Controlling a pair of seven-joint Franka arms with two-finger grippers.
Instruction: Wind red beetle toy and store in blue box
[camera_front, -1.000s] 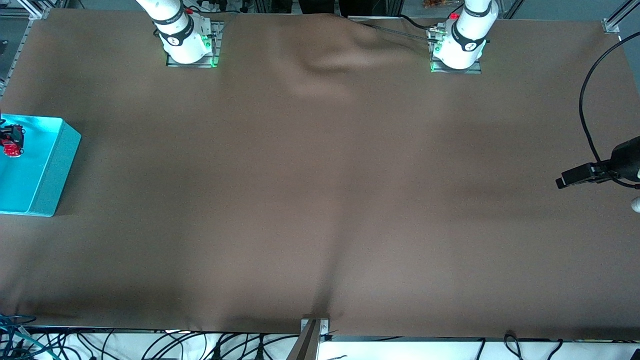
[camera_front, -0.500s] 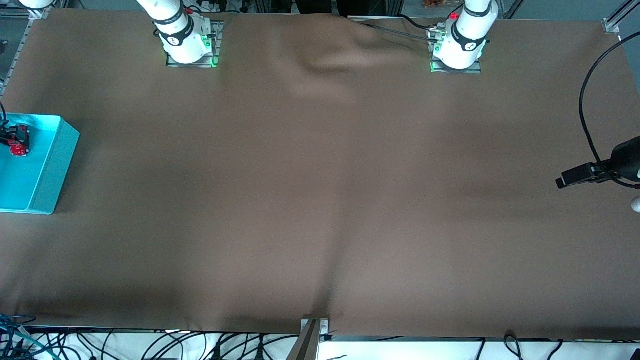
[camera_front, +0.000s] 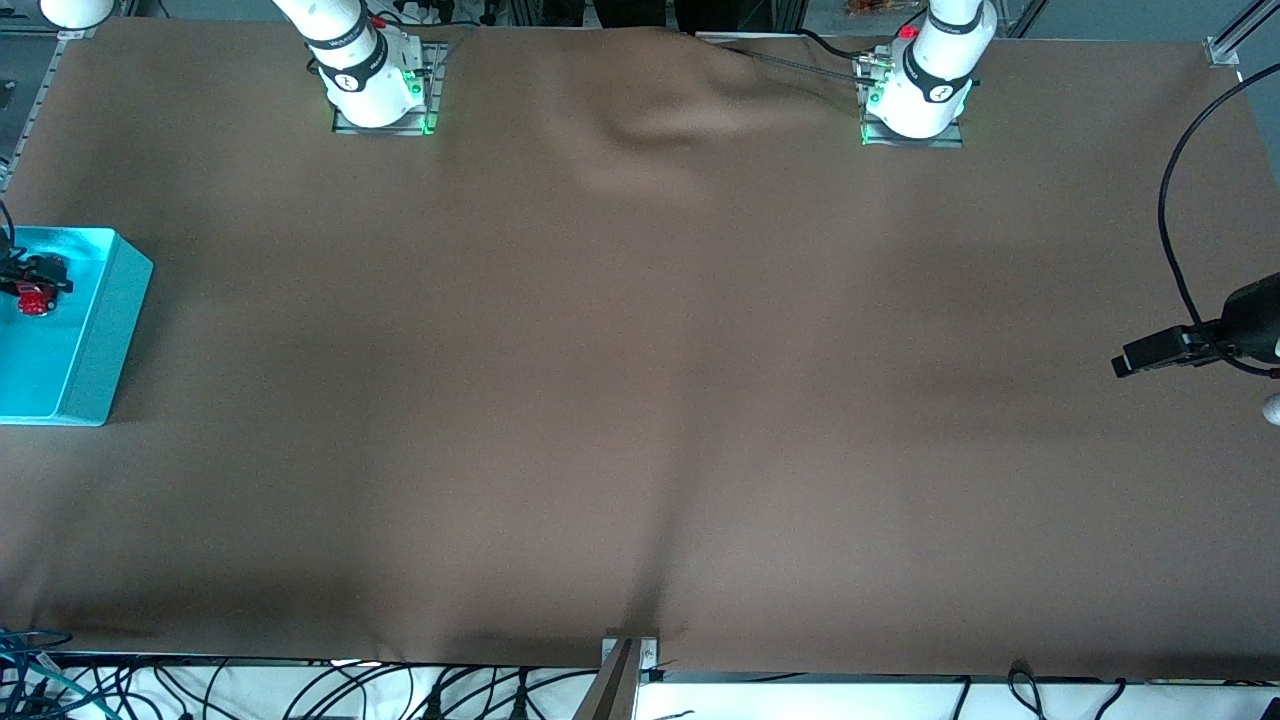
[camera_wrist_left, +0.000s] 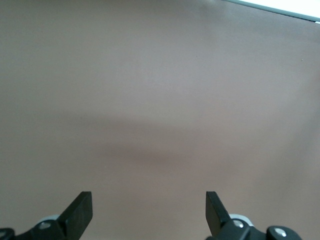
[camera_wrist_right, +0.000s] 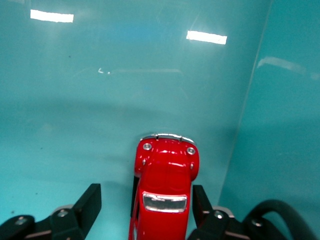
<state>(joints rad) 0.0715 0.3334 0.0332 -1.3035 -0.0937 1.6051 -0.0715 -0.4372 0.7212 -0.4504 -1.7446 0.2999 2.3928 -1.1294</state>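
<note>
The red beetle toy (camera_wrist_right: 165, 192) already sits in the blue box (camera_front: 100, 330) at the right arm's end of the desk (camera_front: 640, 400), so storing looks nearly done. The right end effector (camera_wrist_right: 145, 205) straddles it with fingers apart, one clearly off the car; only withdrawal seems left. The left end effector (camera_wrist_left: 149, 212) waits, spread wide over bare desk.

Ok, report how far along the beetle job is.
Done: the red beetle toy is inside the blue box, on its floor. In hand: the right gripper stands open around it, letting go. Left: pulling that arm clear. The left gripper waits open over bare table. Winding cannot be judged.

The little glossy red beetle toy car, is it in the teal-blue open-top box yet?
In. The red beetle toy car sits inside the teal-blue box, between the right gripper's opened fingers.
</note>
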